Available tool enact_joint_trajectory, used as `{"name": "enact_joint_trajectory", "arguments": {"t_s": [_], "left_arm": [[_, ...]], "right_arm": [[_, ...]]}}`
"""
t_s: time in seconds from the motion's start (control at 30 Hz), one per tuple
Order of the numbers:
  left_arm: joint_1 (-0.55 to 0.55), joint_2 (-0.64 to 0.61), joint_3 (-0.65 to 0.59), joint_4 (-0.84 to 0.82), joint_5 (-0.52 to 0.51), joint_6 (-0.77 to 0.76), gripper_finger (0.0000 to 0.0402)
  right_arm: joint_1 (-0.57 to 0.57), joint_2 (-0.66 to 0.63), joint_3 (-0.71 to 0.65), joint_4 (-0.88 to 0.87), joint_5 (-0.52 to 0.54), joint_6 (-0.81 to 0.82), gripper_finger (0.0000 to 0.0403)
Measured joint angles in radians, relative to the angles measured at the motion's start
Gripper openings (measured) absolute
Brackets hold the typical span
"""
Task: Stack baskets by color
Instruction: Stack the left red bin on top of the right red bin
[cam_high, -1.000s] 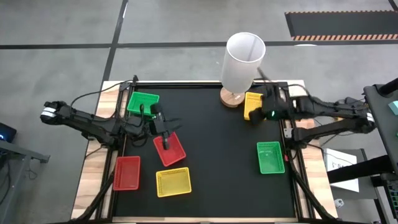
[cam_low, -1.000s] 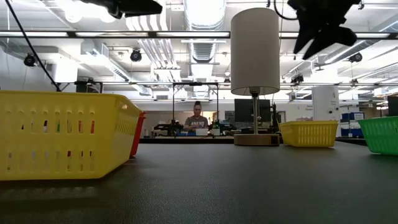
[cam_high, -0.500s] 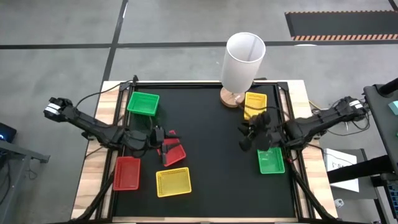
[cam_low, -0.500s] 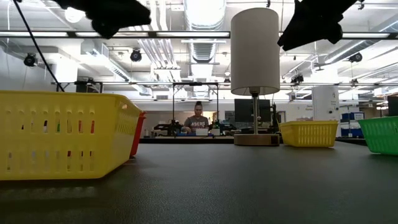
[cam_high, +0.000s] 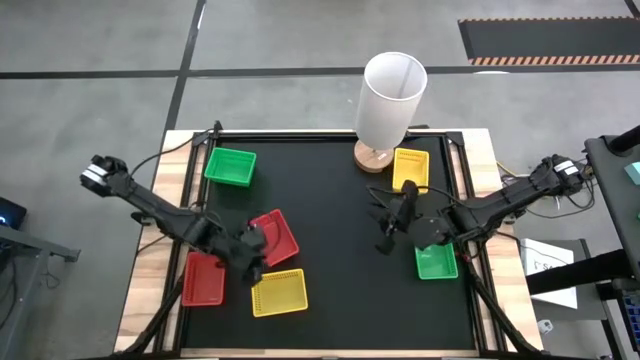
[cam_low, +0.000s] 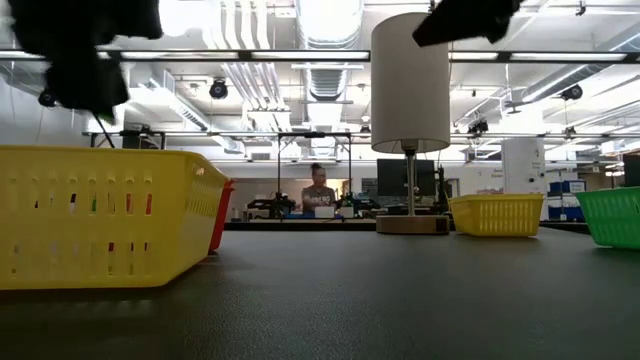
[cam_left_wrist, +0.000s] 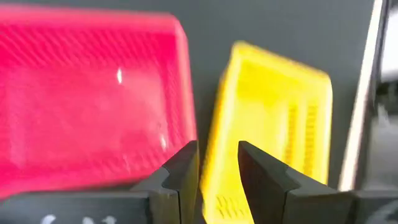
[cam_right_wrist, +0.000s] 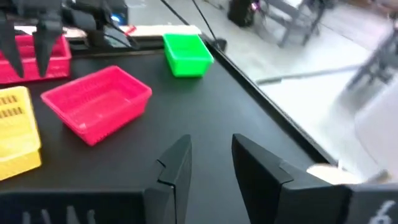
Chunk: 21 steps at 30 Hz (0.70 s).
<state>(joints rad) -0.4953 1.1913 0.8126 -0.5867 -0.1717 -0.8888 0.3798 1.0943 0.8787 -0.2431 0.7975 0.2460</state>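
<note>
Left end effector (cam_high: 252, 268) low over surface (cam_high: 340, 290), fingers slightly apart, empty. Yellow basket (cam_high: 278, 292) at its 4 o'clock, just beside, long axis 3–9. Tilted red basket (cam_high: 274, 236) at 1 o'clock, axis 11–5. Right end effector (cam_high: 388, 240) mid-surface, narrow gap, empty; green basket (cam_high: 436, 259) at its 3 o'clock, axis 12–6.

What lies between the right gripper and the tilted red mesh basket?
In the high view, only bare black table separates the right gripper from the red plastic mesh basket.
</note>
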Motion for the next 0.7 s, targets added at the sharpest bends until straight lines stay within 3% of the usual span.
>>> {"name": "enact_joint_trajectory", "arguments": {"t_s": [0.17, 0.47, 0.7], "left_arm": [[-0.04, 0.089, 0.068, -0.119, 0.14, -0.023, 0.0097], [-0.083, 0.144, 0.138, -0.199, 0.195, 0.035, 0.0097], [-0.154, 0.14, 0.176, -0.267, 0.284, -0.052, 0.0097]], "right_arm": [[0.0, -0.002, 0.0, 0.117, -0.084, -0.112, 0.0136], [0.0, 0.037, -0.029, 0.245, -0.299, -0.322, 0.0199], [0.0, 0.054, -0.036, 0.287, -0.309, -0.387, 0.0203]]}}
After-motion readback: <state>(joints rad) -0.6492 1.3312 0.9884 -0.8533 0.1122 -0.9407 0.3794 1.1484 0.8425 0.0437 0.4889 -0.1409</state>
